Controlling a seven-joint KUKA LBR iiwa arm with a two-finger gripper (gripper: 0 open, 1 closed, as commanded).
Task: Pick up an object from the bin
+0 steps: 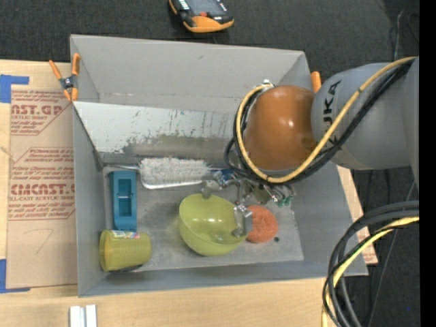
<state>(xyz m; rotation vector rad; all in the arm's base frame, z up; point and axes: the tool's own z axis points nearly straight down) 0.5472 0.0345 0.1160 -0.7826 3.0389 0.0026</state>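
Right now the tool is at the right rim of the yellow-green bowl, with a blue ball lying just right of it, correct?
Not quite: the camera view shows the tool at the right rim of the yellow-green bowl, but the ball just right of it is orange, not blue.

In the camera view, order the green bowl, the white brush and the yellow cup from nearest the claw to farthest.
1. Green bowl, mid-bin, its right rim at the claw.
2. White brush, behind the bowl, along the back slope.
3. Yellow cup, lying in the front left corner.
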